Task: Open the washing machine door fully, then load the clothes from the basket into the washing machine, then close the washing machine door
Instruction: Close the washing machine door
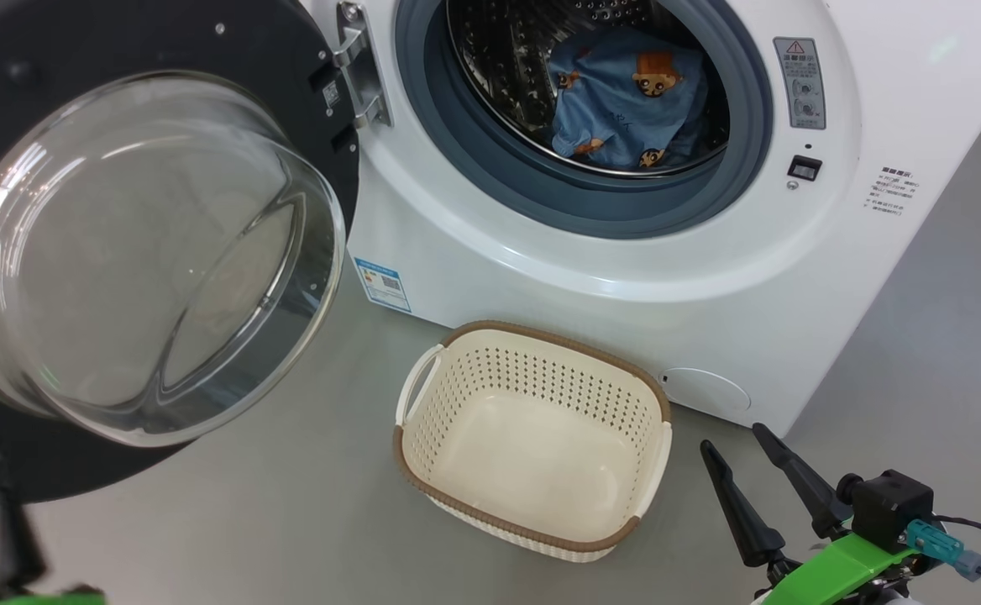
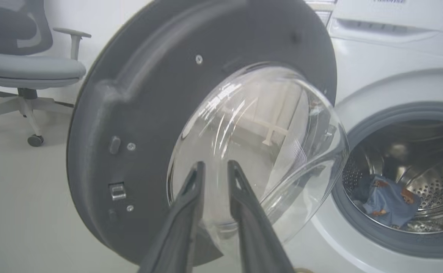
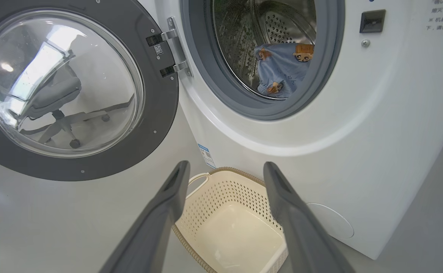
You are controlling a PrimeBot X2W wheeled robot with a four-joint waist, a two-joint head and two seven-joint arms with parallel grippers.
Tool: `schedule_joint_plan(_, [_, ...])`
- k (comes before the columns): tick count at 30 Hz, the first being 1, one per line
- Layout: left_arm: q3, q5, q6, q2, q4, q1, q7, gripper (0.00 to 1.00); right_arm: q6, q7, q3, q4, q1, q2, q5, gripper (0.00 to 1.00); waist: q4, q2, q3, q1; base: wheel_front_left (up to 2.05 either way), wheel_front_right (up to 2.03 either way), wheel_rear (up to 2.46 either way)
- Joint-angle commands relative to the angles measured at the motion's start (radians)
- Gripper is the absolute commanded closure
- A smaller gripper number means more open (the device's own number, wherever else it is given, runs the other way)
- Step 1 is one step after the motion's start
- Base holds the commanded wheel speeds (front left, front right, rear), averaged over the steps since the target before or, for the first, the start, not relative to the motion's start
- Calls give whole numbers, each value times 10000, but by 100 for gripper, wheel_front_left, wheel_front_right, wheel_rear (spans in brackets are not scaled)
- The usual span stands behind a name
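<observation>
Though hinged to the washing machine (image 1: 541, 269), stands swung wide across the upper left of the head view: washing machine door (image 1: 289, 76), black inner face toward the camera, clear glass bowl (image 1: 146, 252) bulging from its centre. Right of the metal hinge (image 1: 360, 67), at top centre, round opening uncovered, ringed by grey gasket (image 1: 457, 168), with steel drum (image 1: 499, 50) behind. Inside the drum, toward its lower right: clothes (image 1: 625, 101), light blue with small orange-brown figures, bunched in one heap. At lower centre, on the grey floor (image 1: 289, 504) just in front of the white machine: basket (image 1: 532, 378), upright, cream with brown rim, empty. Small blue label (image 1: 382, 284) on the machine's front, up and left of the basket.

At lower right of the head view, right claw (image 1: 732, 437), fingers spread wide, gripping nothing, near the basket's right end but apart from it. Same wide spread in the right wrist view, basket seen between the two fingers. At bottom centre of the left wrist view, left claw (image 2: 216, 165), fingers close together with a narrow gap, nothing between them, tips in front of the glass bowl; contact with the glass impossible to judge. Grey office chair (image 2: 24, 64) at upper left of that view, beyond the door.
</observation>
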Motion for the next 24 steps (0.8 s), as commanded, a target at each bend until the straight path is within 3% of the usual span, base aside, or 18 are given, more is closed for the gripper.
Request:
schedule_joint_plan(1, [616,-185,-88,170,-590,-591,-55,96,14,-49,117,-246,-129,-13,46,0,12,-1,26,0,0,0,0])
schedule_joint_plan(6, [1598,-698,-198,484,-1514,-1365,-55,100,14,-49,49,-268,-137,48,-13,0,52,-1,122,0,0,0,0])
schedule_joint_plan(13, [2160,-2662,-206,2345,-1261,-2616,-55,100,14,-49,36,-285,-209,56,-30,0,65,-1,254,0,0,0,0])
schedule_joint_plan(19, [2462,-4912,-207,4109,342,-3742,12,100,14,-49,45,-287,-216,66,-18,0,37,-1,285,0,0,0,0])
schedule_joint_plan(24, [2491,-7019,-208,5294,2666,-4810,1230,100,14,-49,53,-280,-241,87,-10,0,27,-1,308,0,0,0,0])
